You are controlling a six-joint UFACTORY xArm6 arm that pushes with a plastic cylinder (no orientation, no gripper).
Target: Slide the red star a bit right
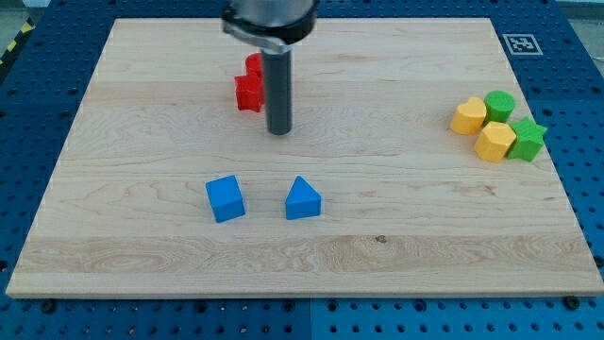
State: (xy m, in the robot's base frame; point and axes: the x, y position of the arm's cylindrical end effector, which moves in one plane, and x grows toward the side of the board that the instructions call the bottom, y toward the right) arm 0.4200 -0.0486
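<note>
The red star (248, 93) lies on the wooden board (142, 274) at the view's upper middle. A second red block (253, 65) touches it just above; its shape is partly hidden by the rod. My tip (278, 131) rests on the board just right of and slightly below the red star, with a small gap between them. The rod's shaft overlaps the right edges of both red blocks in the view.
A blue cube (225, 198) and a blue triangular block (302, 199) sit below my tip. At the view's right, two yellow blocks (468, 116) (494, 141), a green cylinder (499, 105) and a green star (528, 139) are clustered together.
</note>
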